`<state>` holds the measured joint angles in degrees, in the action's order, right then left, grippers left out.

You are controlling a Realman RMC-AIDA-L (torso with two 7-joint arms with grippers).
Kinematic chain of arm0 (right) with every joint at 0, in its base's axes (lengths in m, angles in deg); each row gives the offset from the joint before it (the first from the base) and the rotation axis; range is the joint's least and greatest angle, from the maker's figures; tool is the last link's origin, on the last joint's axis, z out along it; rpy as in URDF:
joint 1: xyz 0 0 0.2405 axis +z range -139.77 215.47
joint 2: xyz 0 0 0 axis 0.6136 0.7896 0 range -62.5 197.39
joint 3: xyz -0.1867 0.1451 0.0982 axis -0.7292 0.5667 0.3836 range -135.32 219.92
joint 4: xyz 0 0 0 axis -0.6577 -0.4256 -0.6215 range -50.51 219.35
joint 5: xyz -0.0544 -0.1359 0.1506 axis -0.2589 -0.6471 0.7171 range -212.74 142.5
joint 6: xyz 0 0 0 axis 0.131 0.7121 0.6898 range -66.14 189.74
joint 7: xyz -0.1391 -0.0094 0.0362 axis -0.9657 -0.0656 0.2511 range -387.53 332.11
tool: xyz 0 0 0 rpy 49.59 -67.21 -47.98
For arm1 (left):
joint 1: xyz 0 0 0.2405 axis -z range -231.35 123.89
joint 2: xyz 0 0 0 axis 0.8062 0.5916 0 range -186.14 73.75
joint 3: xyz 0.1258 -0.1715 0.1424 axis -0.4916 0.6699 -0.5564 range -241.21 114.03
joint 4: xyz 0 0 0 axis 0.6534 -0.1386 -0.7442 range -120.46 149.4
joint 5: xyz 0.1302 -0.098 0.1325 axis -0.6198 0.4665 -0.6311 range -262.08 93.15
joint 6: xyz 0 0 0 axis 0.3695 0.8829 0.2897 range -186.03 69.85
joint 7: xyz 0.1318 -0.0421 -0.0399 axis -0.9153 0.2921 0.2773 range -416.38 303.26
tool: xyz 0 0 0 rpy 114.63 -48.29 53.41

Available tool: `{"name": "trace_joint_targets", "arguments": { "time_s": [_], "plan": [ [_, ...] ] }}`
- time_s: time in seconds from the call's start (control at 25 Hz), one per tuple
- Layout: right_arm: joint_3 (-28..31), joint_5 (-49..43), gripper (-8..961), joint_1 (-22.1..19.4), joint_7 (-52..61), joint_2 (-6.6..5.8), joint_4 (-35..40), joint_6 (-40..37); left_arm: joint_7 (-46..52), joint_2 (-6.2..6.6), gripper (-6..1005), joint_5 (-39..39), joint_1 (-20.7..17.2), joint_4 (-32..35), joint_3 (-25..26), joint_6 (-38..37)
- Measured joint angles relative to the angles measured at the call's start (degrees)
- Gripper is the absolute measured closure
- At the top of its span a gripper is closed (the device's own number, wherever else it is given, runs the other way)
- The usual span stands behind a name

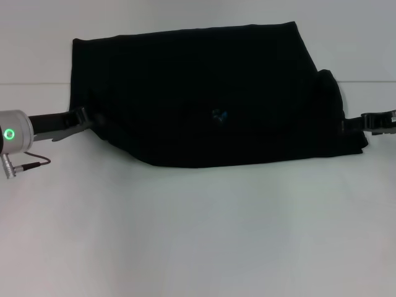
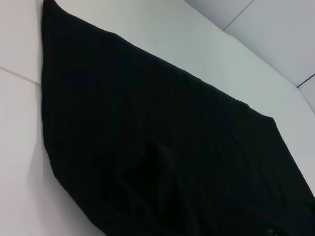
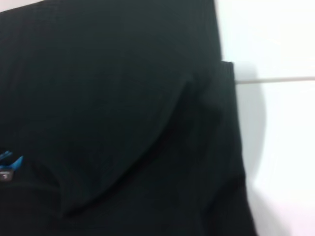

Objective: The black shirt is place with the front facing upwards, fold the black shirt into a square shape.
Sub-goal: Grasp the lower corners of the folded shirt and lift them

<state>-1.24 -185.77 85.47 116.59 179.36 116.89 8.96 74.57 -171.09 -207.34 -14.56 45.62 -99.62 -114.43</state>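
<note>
The black shirt (image 1: 198,93) lies on the white table (image 1: 198,235), folded into a wide band with its long edges running left to right. Its white letters are hidden. Its small blue neck label (image 1: 218,116) shows near the middle and also in the right wrist view (image 3: 11,161). My left gripper (image 1: 86,117) is at the shirt's left edge, low over the table. My right gripper (image 1: 365,122) is at the shirt's right edge, beside a bunched sleeve fold (image 1: 334,93). The shirt fills the left wrist view (image 2: 147,123) and the right wrist view (image 3: 98,98).
A thin seam line (image 1: 31,83) crosses the table at the back. A cable (image 1: 31,164) hangs from my left wrist just above the table. Bare white table lies in front of the shirt and behind it.
</note>
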Motion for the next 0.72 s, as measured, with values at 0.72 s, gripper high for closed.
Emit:
{"name": "trace_joint_targets", "arguments": {
  "time_s": [0.72],
  "plan": [
    [-0.14,-1.38,41,1.58,-0.69,3.88,-5.64,9.15,0.05,-0.07,951,0.16,-0.06,0.04,0.00,0.00]
  ]
}}
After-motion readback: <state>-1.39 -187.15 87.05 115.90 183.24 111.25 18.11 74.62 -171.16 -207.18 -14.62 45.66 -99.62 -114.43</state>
